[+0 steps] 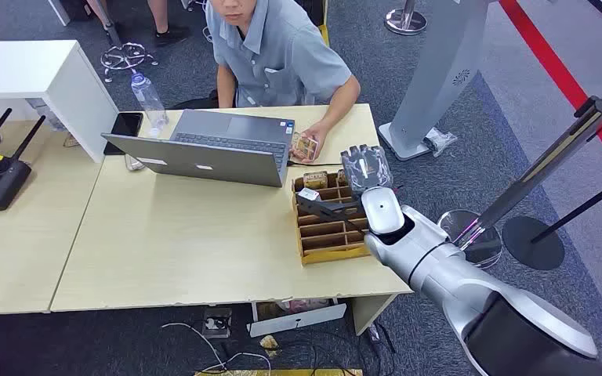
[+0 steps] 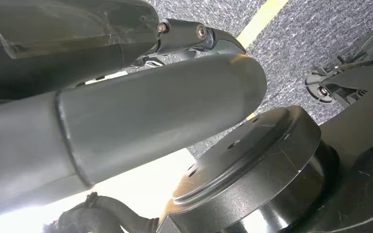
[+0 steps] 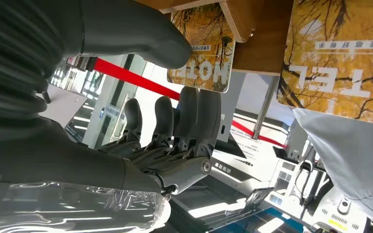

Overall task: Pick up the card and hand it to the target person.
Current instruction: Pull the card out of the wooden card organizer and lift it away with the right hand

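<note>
While the silver right arm reaches in from five o'clock in the head view, its right hand (image 1: 343, 205) hangs over the compartmented wooden card box (image 1: 326, 240) that sits at the pale wooden desk's (image 1: 180, 243) four o'clock corner. From the right wrist camera the thick grey thumb (image 3: 141, 36) and the dark fingers (image 3: 187, 121) stand apart on either side of a yellow autumn-tree hotel card (image 3: 205, 53), which juts from a wooden slot; whether they actually touch or pinch it cannot be told. A second, larger card of the same print (image 3: 342, 63) stands in the neighbouring slot. At twelve o'clock of the desk a person in a grey-blue short-sleeved shirt (image 1: 278, 55) sits behind an open grey laptop (image 1: 212, 149), one hand holding another small yellow card (image 1: 306, 145) just beyond the box. A clear plastic water bottle (image 1: 149, 98) and a black phone (image 1: 124, 129) lie at the laptop's ten o'clock. The left hand (image 2: 194, 36) hangs by the robot's body over grey carpet, its grip impossible to judge.
</note>
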Robot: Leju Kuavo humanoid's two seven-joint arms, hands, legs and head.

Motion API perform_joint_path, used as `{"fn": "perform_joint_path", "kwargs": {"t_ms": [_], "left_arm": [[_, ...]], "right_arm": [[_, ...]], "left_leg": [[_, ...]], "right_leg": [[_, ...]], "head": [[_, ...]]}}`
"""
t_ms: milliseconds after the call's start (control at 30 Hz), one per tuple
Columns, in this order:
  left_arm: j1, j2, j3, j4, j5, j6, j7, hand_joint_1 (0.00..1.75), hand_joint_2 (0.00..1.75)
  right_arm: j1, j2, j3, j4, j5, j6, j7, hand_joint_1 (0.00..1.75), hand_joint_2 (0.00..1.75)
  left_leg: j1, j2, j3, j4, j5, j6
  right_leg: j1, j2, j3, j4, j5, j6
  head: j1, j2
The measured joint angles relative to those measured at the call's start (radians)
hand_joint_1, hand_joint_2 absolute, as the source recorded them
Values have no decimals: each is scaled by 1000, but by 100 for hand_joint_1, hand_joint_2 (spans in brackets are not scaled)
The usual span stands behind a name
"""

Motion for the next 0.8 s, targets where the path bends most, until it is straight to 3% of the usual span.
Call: {"fn": "perform_joint_path", "kwargs": {"t_ms": [433, 800], "left_arm": [[0, 0, 0, 0, 0, 0, 0, 0, 0], [2, 0, 0, 0, -1, 1, -2, 0, 0]], "right_arm": [[0, 0, 3, 6, 9, 6, -5, 133, 175], [-2, 0, 8, 3, 44, 29, -10, 132, 175]], "left_leg": [[0, 0, 0, 0, 0, 0], [0, 0, 1, 0, 0, 0]], "right_leg": [[0, 0, 0, 0, 0, 0], [0, 0, 0, 0, 0, 0]], "head": [[0, 0], [0, 0]]}}
